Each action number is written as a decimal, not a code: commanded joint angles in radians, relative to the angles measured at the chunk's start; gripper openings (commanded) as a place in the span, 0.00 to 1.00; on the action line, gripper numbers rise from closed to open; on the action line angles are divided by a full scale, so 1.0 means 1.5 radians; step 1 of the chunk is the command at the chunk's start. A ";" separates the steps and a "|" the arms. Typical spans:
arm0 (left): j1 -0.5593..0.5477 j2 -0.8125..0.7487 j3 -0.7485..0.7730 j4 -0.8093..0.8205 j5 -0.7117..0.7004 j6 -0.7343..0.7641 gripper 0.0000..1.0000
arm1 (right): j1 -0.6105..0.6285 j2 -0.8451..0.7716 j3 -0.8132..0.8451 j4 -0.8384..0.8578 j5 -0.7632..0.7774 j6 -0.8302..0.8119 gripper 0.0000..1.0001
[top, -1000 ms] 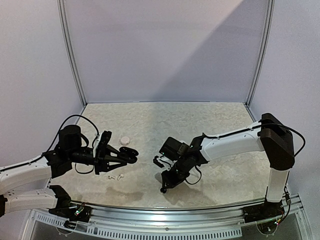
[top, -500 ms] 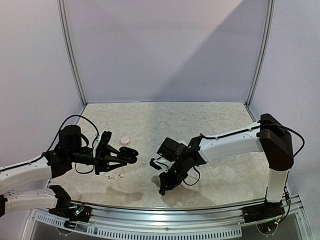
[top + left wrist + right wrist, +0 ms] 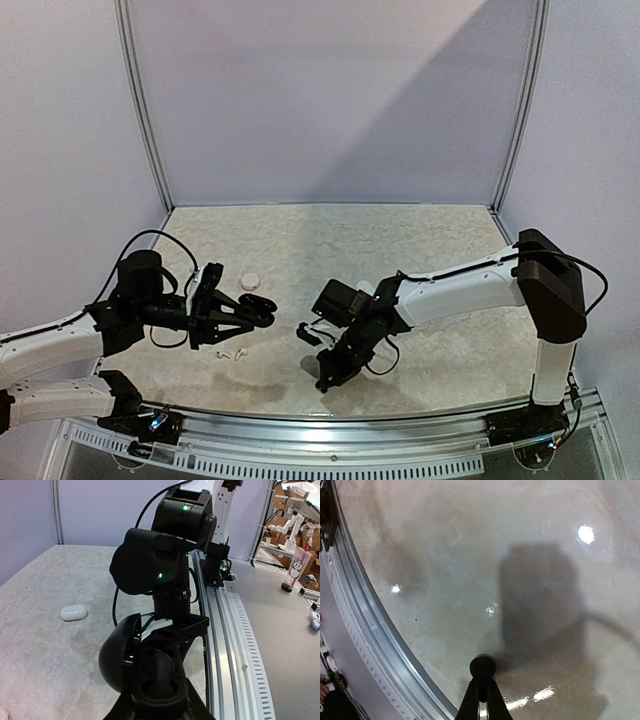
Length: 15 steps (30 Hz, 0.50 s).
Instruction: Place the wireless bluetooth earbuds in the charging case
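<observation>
Earbud [image 3: 482, 667] pinched in right gripper [image 3: 481, 686], charging case [image 3: 119, 655] in left gripper [image 3: 242, 313].

The black case [image 3: 145, 672] is cut off by the left wrist view's edge, the black bud [image 3: 482, 666] partly hidden between fingers [image 3: 469, 702], the white buds [image 3: 239, 352] too small to count.

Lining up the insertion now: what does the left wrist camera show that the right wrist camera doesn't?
Left wrist only: the open black charging case in the left gripper, a closed white case on the tabletop, and the right arm beyond. Right wrist only: the right gripper shut on a black earbud. Both: the marble tabletop and the metal front rail.
</observation>
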State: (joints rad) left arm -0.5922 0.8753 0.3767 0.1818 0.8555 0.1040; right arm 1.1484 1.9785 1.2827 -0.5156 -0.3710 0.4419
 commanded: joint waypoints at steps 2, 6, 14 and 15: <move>0.007 -0.008 -0.010 0.009 -0.003 0.005 0.00 | 0.009 0.012 0.017 -0.032 0.009 -0.014 0.00; 0.007 -0.010 -0.010 0.022 -0.004 -0.001 0.00 | 0.002 -0.010 0.064 -0.078 0.027 -0.058 0.00; 0.008 -0.012 -0.007 0.047 0.035 0.009 0.00 | -0.015 -0.152 0.126 -0.038 0.102 -0.225 0.00; 0.008 -0.011 -0.006 0.050 0.040 0.011 0.00 | -0.015 -0.177 0.120 -0.015 0.108 -0.235 0.00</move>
State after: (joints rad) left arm -0.5903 0.8677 0.3767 0.2184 0.8703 0.1040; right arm 1.1320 1.8744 1.4376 -0.6220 -0.2787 0.2417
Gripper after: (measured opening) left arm 0.236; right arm 0.037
